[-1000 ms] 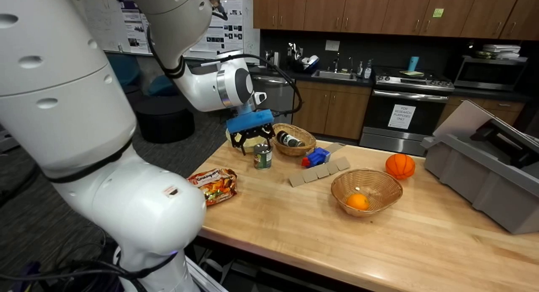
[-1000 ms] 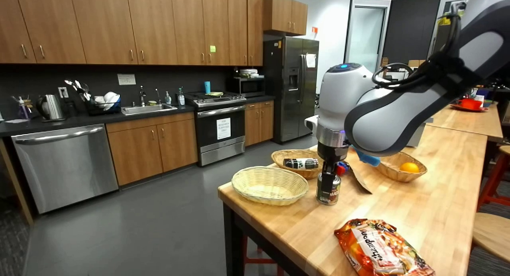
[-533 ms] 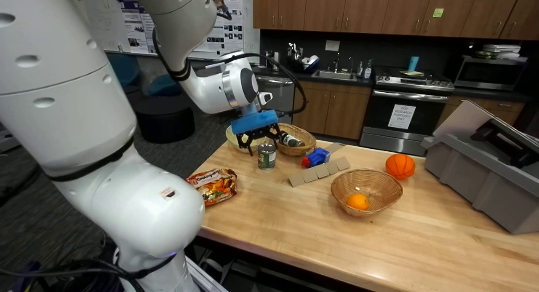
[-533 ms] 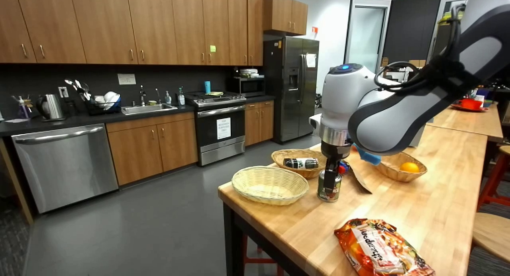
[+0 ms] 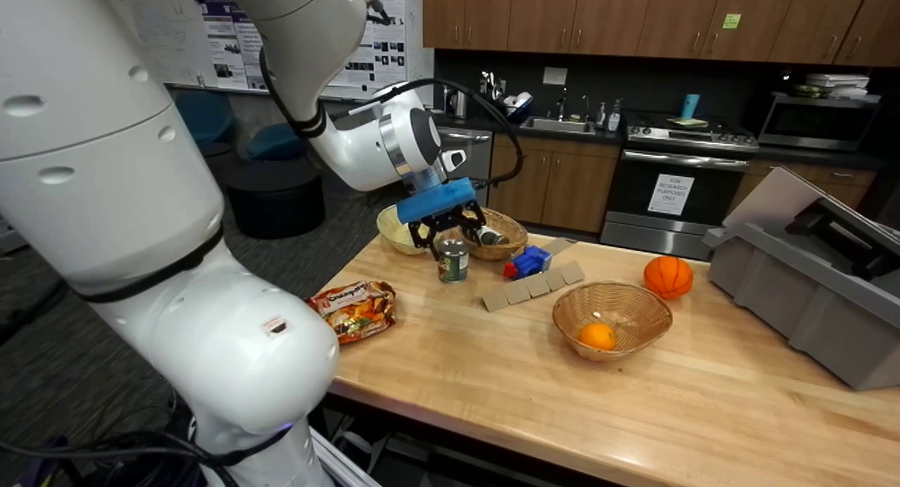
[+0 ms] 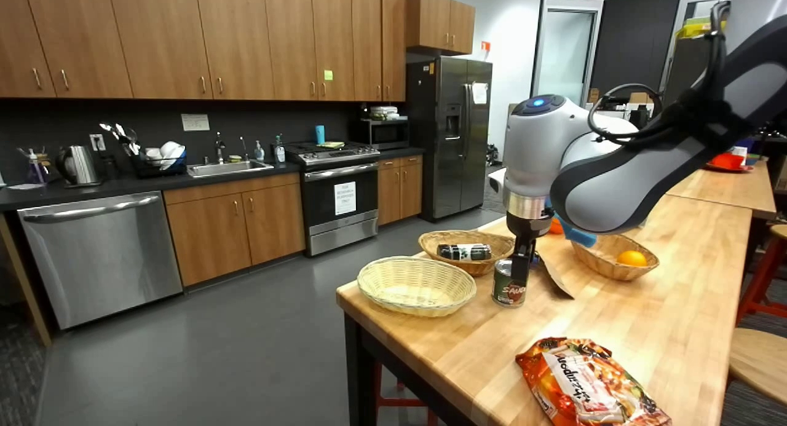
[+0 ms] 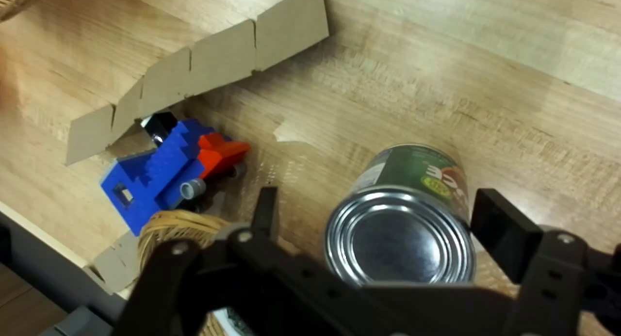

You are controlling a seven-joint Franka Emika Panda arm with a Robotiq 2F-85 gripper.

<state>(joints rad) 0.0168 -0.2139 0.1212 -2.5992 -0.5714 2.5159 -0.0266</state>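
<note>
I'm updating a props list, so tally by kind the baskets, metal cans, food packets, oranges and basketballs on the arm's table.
Baskets: 3
Metal cans: 1
Food packets: 1
Oranges: 1
Basketballs: 1
Total: 7

You have bright indoor light across the tabletop (image 6: 682,291), leaving a pale sheen, while the carpet (image 5: 309,249) lies dim. In your wrist view, the can (image 7: 400,217) throws white glare off its lid; the tool (image 7: 378,215) looks out of focus, though its blackness makes the blur hard to judge.
</note>
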